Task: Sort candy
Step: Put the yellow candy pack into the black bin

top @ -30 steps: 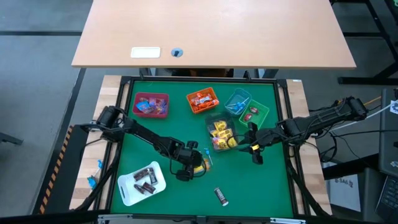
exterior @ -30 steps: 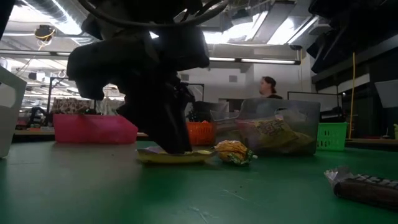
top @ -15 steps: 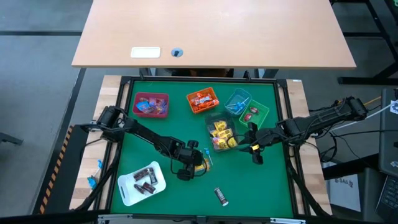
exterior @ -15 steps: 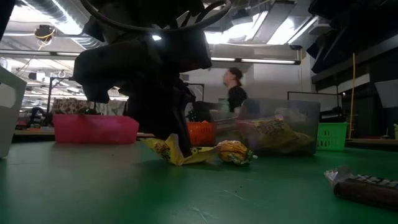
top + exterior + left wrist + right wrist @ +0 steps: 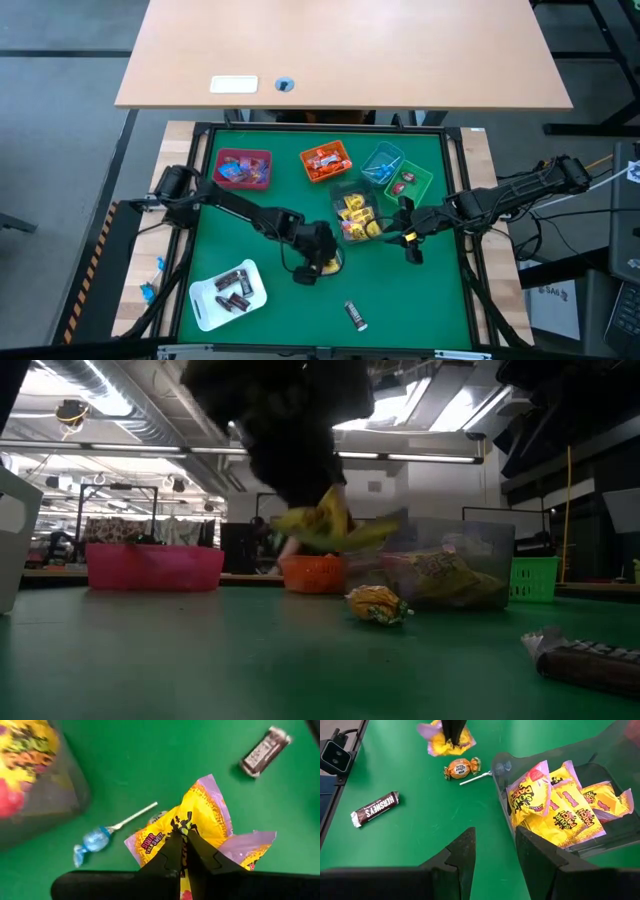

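A blue-wrapped lollipop (image 5: 95, 840), a gold wrapped sweet (image 5: 460, 768) and a dark chocolate bar (image 5: 265, 751) lay on the green desk (image 5: 400, 300) beneath the left fingers (image 5: 182, 851). These were clamped together on a yellow candy packet (image 5: 200, 817), lifted clear. The right fingers (image 5: 492, 852) stood apart, empty, beside the clear bin (image 5: 615, 827) of yellow packets.

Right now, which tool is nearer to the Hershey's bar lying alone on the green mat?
Left. The left tool, shut on a yellow Sour Patch packet, hangs just up-left of the Hershey's bar in the high view. The right tool waits farther off beside the clear bin.
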`<move>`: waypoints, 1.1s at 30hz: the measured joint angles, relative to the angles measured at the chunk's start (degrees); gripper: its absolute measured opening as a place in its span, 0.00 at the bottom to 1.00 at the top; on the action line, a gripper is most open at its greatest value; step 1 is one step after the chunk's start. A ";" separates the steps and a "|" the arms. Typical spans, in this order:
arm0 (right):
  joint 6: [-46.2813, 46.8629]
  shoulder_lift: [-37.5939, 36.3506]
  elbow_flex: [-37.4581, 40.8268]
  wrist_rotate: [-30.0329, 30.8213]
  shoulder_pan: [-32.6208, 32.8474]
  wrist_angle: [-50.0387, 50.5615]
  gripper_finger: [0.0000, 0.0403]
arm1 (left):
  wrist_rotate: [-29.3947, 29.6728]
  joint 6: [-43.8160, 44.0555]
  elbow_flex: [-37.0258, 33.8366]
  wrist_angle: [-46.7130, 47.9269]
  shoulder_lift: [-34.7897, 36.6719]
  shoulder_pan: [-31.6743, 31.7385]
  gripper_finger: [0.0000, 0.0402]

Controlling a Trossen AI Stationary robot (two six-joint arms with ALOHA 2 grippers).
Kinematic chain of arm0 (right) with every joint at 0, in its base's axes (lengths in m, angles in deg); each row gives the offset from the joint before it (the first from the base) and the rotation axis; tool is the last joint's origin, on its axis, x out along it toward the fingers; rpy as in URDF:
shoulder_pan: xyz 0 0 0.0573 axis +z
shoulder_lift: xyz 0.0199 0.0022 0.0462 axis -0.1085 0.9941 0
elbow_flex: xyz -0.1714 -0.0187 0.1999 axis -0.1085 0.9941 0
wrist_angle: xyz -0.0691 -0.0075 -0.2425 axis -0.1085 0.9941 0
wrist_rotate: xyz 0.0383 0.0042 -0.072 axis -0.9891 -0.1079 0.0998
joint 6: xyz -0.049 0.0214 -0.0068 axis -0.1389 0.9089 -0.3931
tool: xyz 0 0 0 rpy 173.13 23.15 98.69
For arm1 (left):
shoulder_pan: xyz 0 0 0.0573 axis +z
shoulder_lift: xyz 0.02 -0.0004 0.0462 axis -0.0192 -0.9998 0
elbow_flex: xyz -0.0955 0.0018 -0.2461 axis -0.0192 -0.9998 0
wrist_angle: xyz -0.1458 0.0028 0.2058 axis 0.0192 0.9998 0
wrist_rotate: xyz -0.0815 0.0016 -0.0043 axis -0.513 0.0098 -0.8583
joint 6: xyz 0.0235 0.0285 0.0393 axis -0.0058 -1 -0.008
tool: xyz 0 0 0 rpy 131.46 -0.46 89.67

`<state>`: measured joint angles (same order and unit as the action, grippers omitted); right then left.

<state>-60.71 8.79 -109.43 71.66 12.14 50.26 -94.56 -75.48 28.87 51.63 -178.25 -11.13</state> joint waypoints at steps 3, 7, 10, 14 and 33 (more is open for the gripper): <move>0.00 0.02 0.00 0.01 -0.03 0.17 0.34 | -0.05 -0.02 1.75 -1.45 0.39 1.26 0.00; -0.02 0.00 0.00 0.02 -0.04 0.20 0.34 | 2.61 -0.03 3.89 -3.03 0.39 3.41 0.00; -0.02 0.00 0.00 0.02 -0.02 0.19 0.34 | 5.72 -0.04 3.94 -6.95 0.42 5.14 0.00; -0.02 0.00 0.00 0.02 -0.02 0.18 0.34 | 7.95 -0.06 3.96 -11.51 0.42 7.73 0.00; -0.02 0.00 0.00 0.02 -0.02 0.22 0.34 | 13.37 -0.02 3.98 -18.07 0.04 13.86 0.14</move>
<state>-60.73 8.79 -109.43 71.68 12.12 50.47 -81.20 -75.50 32.85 33.55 -178.21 2.73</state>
